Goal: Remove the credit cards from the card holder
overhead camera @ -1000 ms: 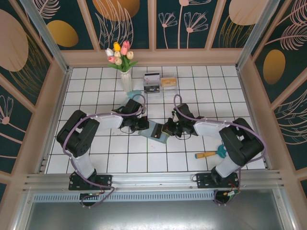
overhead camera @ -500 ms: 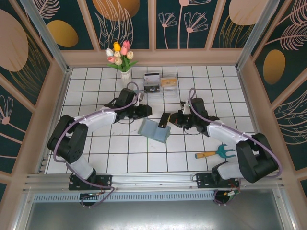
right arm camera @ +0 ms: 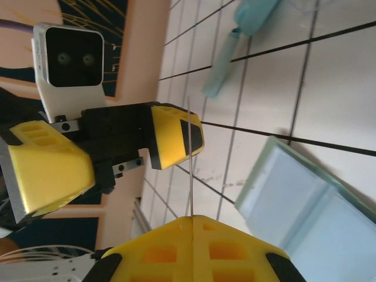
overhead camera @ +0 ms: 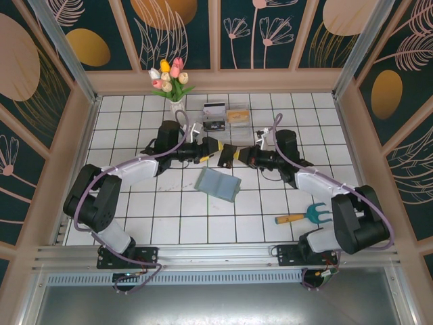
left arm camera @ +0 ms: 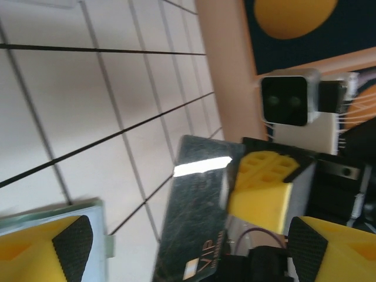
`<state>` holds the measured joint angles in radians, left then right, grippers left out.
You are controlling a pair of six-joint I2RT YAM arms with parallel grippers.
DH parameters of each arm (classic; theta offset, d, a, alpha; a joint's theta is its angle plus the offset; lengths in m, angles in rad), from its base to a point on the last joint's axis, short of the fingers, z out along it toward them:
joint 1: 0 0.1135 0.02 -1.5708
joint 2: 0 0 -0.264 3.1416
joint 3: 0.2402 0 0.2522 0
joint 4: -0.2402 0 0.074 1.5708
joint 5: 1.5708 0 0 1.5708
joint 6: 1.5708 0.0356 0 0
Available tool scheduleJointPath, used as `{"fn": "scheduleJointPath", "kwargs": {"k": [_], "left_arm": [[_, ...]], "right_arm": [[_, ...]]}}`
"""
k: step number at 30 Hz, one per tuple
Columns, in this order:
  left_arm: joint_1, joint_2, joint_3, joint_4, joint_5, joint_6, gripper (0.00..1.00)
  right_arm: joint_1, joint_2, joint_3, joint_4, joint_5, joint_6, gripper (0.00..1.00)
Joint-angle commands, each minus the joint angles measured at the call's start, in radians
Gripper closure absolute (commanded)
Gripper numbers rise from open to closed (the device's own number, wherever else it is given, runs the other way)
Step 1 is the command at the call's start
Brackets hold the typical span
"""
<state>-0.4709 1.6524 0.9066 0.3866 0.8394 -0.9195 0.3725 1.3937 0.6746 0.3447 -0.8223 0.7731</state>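
One dark glossy plastic card [left arm camera: 197,205] is pinched in the right claw [overhead camera: 233,157]; the left claw [overhead camera: 210,146] gapes wide nearby.

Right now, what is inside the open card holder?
The card holder lies open showing blue-grey panels, with no card poking out; the inside of its slots is hidden. One dark card is shut in the right gripper.

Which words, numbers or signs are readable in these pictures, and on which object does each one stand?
"VIP": on the dark glossy card that the right gripper holds; the smaller print beside it is too blurred to read.
Print inside the clear plastic box at the back of the table: too small to read.
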Motion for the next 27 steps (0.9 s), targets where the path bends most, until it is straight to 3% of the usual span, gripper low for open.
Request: {"fn": "scheduleJointPath", "kwargs": {"k": [1, 5, 9, 14, 16, 17, 23, 27], "left_arm": [[0.006, 0.029, 0.008, 0.168, 0.096, -0.088, 0.14], [0.005, 0.041, 0.024, 0.204, 0.120, -0.108, 0.24], [0.006, 0.039, 0.023, 0.226, 0.125, -0.120, 0.52], [0.005, 0.045, 0.005, 0.341, 0.128, -0.207, 0.78], [0.005, 0.048, 0.006, 0.356, 0.120, -0.222, 0.94], [0.004, 0.049, 0.008, 0.363, 0.117, -0.230, 1.00], [0.005, 0.009, 0.015, 0.367, 0.018, -0.242, 1.00], [0.005, -0.035, 0.008, 0.359, -0.115, -0.260, 1.00]], "right_arm": [[-0.010, 0.025, 0.037, 0.144, -0.100, 0.055, 0.96], [-0.011, 0.051, 0.046, 0.203, -0.142, 0.097, 0.96], [-0.013, 0.072, 0.051, 0.239, -0.169, 0.132, 0.95], [-0.013, 0.092, 0.049, 0.293, -0.184, 0.176, 0.94], [-0.012, 0.093, 0.045, 0.315, -0.179, 0.196, 0.88], [-0.012, 0.089, 0.040, 0.327, -0.168, 0.209, 0.81], [-0.002, 0.058, -0.033, 0.491, 0.012, 0.352, 0.49], [0.057, 0.055, -0.063, 0.607, 0.145, 0.447, 0.45]]}}
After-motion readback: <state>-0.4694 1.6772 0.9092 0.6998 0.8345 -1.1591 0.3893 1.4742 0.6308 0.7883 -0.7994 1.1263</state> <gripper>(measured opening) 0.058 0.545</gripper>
